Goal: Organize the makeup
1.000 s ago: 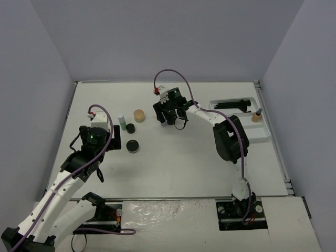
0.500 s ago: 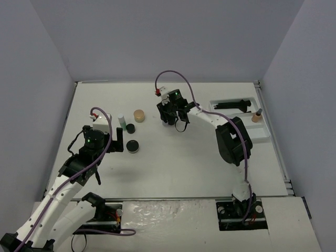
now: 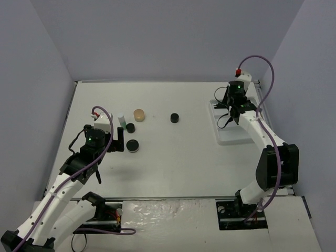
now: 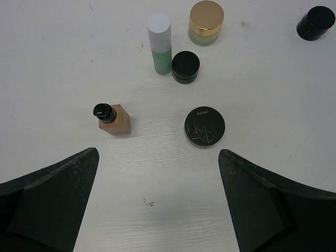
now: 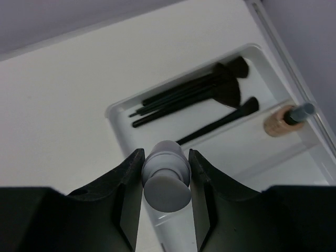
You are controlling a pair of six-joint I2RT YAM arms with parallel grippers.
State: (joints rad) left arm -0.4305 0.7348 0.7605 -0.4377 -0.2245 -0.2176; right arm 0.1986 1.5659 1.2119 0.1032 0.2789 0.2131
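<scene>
My right gripper (image 5: 166, 185) is shut on a clear-grey bottle (image 5: 167, 176) with a grey cap and holds it above the white tray (image 5: 116, 113). In the top view it hovers over the tray's far end (image 3: 234, 105). The tray holds thin black brushes (image 5: 194, 94) and a tan bottle (image 5: 286, 119). My left gripper (image 4: 157, 205) is open and empty, just short of a tan bottle (image 4: 114, 119) and a flat black jar (image 4: 205, 126). Beyond these stand a green bottle (image 4: 159, 42), a small black jar (image 4: 186, 66) and a gold-lidded pale green jar (image 4: 206, 22).
Another black jar (image 3: 174, 117) stands alone mid-table and also shows in the left wrist view (image 4: 315, 23). The tray's near compartment (image 3: 231, 135) is bare. Grey walls close the table on three sides.
My right arm has swung from mid-table to above the tray with the grey bottle in its grip, uncovering the lone black jar. My left arm has barely shifted.
</scene>
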